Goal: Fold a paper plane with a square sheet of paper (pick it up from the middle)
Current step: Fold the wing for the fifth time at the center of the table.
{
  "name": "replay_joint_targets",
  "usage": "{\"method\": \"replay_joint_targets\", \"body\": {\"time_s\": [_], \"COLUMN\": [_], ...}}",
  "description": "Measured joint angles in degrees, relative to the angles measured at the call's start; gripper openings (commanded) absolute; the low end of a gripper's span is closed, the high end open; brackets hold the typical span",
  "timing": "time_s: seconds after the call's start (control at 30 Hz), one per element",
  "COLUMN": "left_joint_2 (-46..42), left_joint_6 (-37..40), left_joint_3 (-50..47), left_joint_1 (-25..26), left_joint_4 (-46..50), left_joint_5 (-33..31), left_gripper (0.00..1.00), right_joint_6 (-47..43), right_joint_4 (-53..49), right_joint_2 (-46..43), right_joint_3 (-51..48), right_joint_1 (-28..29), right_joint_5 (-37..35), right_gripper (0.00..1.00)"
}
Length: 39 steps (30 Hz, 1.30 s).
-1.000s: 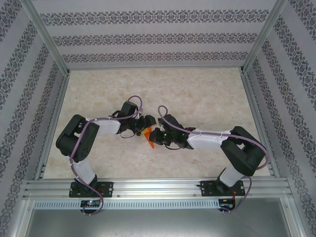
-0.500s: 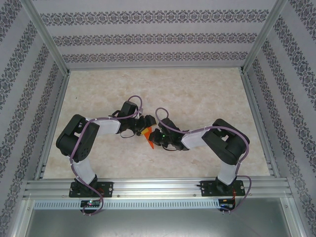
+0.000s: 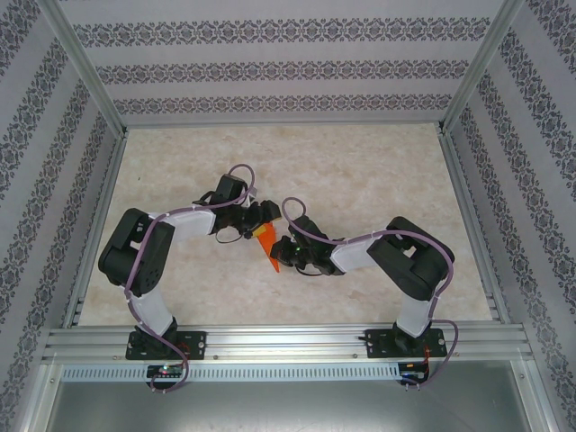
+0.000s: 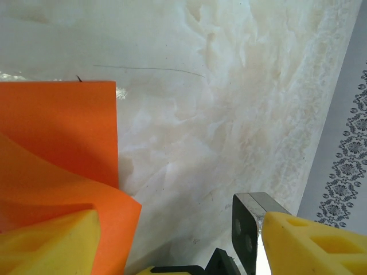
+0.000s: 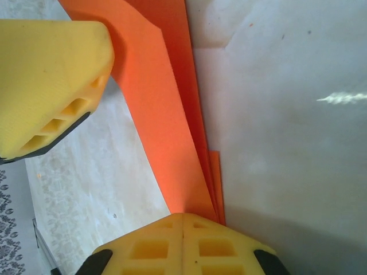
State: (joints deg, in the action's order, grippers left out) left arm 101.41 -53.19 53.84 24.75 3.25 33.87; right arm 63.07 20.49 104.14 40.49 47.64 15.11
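Note:
The paper plane is a narrow pointed fold of bright orange paper in several layers, lying at the table's middle between both grippers. My right gripper is shut on its near end; in the right wrist view the pads meet around the layered orange strip. My left gripper stands open at the paper's far end. In the left wrist view one yellow finger sits in front of a curled orange flap, and the other finger is far to the right. A left finger also appears in the right wrist view.
The marbled beige tabletop spreads around the arms. Aluminium frame posts and a rail border it, with patterned walls on three sides. Both arms bend inward, elbows out toward the side rails.
The right arm's elbow folded back toward its base. The left arm swung toward the far side, and more of the orange paper shows between the grippers.

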Motion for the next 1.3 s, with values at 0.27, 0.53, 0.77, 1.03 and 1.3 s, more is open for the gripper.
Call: {"method": "replay_joint_targets", "body": {"time_s": [0.27, 0.53, 0.77, 1.03, 1.3], "left_joint_2": [0.79, 2.29, 2.29, 3.26, 4.61], "left_joint_6": [0.20, 0.55, 1.97, 2.60, 2.67], "left_joint_3": [-0.22, -0.66, -0.63, 0.70, 3.04], "left_joint_1": [0.00, -0.61, -2.67, -4.42, -6.10], "left_joint_4": [-1.84, -1.73, -0.28, 1.60, 4.13], "left_joint_5": [0.31, -1.36, -1.33, 0.46, 1.25], "left_gripper": [0.76, 0.75, 0.75, 0.75, 0.75], "right_joint_6": [-1.49, -3.32, -4.74, -5.86, -6.47], "right_joint_4": [-1.81, -4.22, -5.31, -6.12, -6.97], "right_joint_2": [0.00, -0.13, -0.17, -0.37, -0.48], "right_joint_3": [0.83, 1.77, 2.16, 2.43, 2.73], "right_joint_1": [0.00, 0.00, 0.02, 0.37, 0.39], "right_joint_5": [0.35, 0.46, 0.61, 0.33, 0.33], "right_gripper": [0.01, 0.00, 0.00, 0.00, 0.00]}}
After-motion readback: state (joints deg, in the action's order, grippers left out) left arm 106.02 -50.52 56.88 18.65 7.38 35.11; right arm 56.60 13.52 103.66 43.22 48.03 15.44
